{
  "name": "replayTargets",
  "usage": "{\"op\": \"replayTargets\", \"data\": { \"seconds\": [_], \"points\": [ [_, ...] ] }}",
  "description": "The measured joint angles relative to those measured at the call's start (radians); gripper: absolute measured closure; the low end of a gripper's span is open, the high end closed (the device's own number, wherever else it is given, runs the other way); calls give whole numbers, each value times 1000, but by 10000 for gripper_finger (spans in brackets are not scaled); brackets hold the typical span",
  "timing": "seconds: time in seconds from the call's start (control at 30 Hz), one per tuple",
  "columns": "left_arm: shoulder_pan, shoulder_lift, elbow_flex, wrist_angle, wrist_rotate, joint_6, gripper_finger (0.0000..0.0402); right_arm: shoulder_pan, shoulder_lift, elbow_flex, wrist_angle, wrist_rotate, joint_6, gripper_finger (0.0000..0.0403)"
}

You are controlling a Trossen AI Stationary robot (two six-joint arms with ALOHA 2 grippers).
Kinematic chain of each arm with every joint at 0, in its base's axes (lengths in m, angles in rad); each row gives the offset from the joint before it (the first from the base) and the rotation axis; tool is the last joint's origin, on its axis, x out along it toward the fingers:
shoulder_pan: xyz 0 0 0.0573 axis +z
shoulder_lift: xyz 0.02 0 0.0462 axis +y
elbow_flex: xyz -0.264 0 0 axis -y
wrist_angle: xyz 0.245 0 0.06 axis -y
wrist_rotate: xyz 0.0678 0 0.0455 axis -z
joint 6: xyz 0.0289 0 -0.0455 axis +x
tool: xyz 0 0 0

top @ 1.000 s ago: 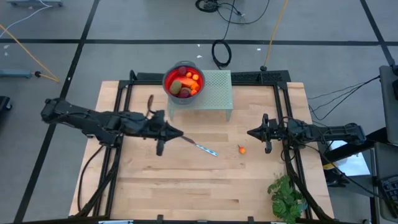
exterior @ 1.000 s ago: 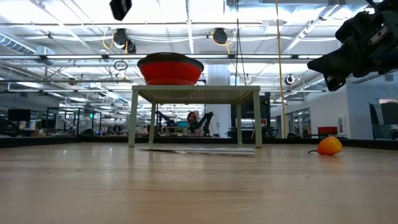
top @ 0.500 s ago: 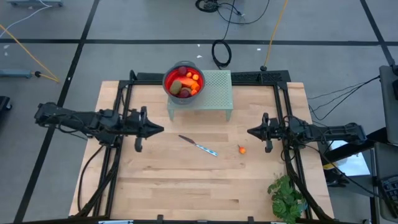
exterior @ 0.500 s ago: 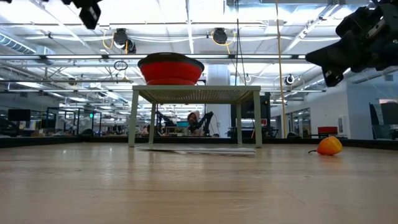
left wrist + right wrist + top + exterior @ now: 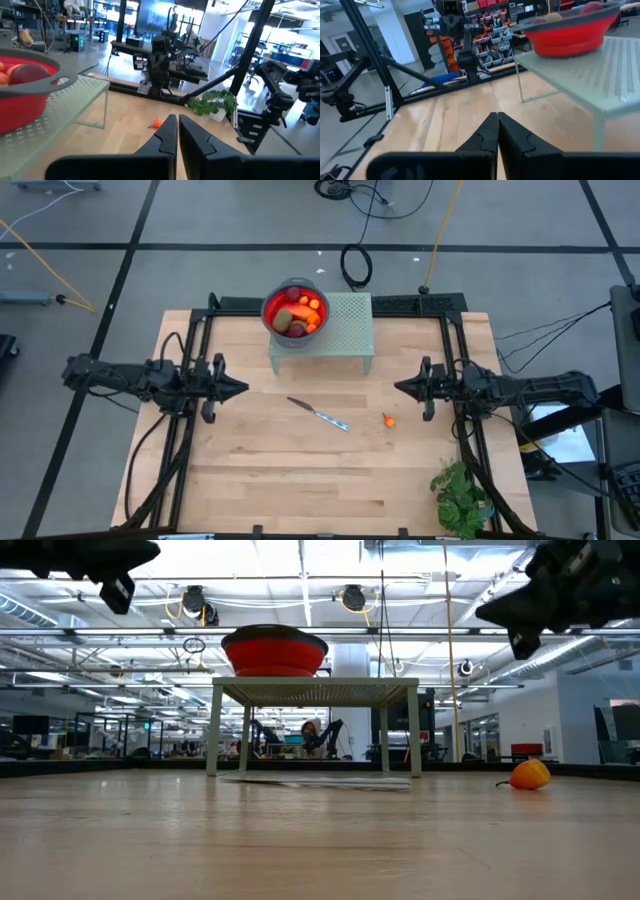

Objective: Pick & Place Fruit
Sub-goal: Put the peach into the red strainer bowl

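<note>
A red bowl (image 5: 293, 311) holding several fruit pieces stands on a pale green perforated stand (image 5: 335, 330) at the table's far middle. One small orange fruit (image 5: 388, 420) lies on the wood right of centre, also seen as the orange fruit (image 5: 530, 774) and the orange fruit (image 5: 157, 122). My left gripper (image 5: 243, 388) hovers shut and level over the table's left part, with nothing in it. My right gripper (image 5: 398, 388) hovers shut and level at the right, a little beyond the orange fruit and above it.
A thin silver knife (image 5: 320, 415) lies on the wood near the centre, between the two grippers. A green leafy plant (image 5: 460, 495) stands at the near right corner. Black frame rails run along the table's left, right and far sides.
My left gripper has drawn back from over the knife toward the table's left edge and sunk a little, staying shut. My right gripper has risen slightly. The fruit, bowl and knife have kept their places.
</note>
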Motion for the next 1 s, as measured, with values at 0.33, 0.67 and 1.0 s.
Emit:
{"op": "replayTargets", "data": {
  "seconds": [0.33,0.67,1.0],
  "points": [
    [0,-99,-87,-4,-1,15,384,2,264,294,-291,-108,-6,403],
    [0,-110,-95,-10,-2,92,397,41,544,527,-502,-189,-58,403],
    [0,-110,-95,-36,-2,99,384,135,782,741,-792,-180,-4,403]
  ]
}}
